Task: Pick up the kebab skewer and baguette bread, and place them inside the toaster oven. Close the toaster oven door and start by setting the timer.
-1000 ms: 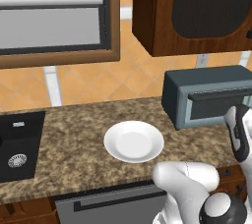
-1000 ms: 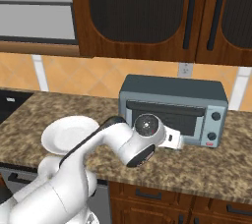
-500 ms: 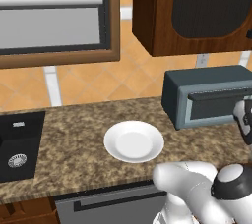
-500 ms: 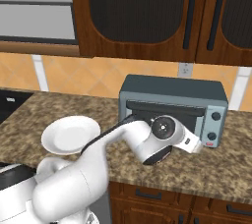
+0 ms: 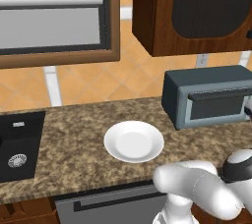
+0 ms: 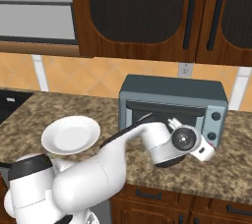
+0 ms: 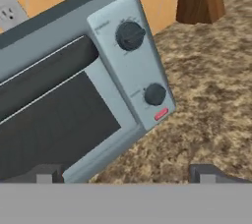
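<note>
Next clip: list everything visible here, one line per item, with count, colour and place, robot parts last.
Boxy blue-grey toaster oven: one, on the counter's right, below the wall cabinets.
Glass toaster oven door: one, dark window, shut.
Round control knobs: two, dark, stacked on the oven's right panel.
Round white plate: one, bare, on the counter left of the oven.
Speckled brown stone counter: one, across the scene.
Black sink: one, at the counter's left end.
Dark wooden wall cabinets: above the oven.
Wall socket: one, white, behind the oven.
Robot fingers: two, dark, spread open, facing the oven front.
</note>
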